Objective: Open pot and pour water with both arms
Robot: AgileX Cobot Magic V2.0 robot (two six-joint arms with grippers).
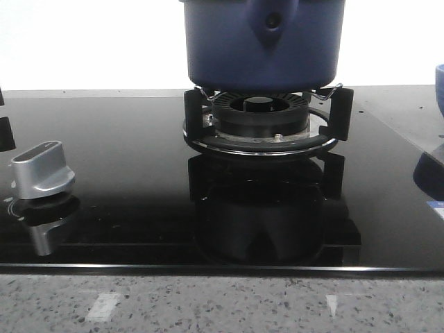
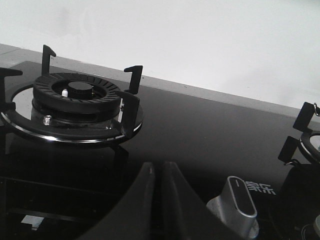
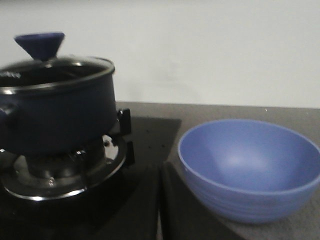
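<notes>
The glossy black hob (image 1: 125,208) takes up most of what lies in front of me, set into a speckled grey tabletop (image 1: 208,305) that shows as a strip along its near edge. The pot (image 1: 263,45) is the biggest thing on it: dark blue, lid on, sitting on the prongs of the burner (image 1: 260,121) straight ahead, wider than the burner ring beneath it, its pointed handle mount and single rivet facing me. From my right wrist I see the same pot with its glass lid (image 3: 55,67) in place and a blue cone-shaped knob (image 3: 40,45) on top. Beside the hob, on the grey tabletop to my right, rests a blue bowl (image 3: 250,167), open side up, well apart from the pot; only its edge shows at the right border of the front view. My left wrist looks over a second burner (image 2: 72,105), bare, with its black prongs standing up around the ring. A silver control knob (image 1: 41,170) stands on the hob to the left, near my left fingers (image 2: 155,200), which are pressed together with only a thin seam between them and nothing held. My right fingers (image 3: 160,205) are likewise closed against each other, empty, low over the hob's edge between the pot and the bowl.
</notes>
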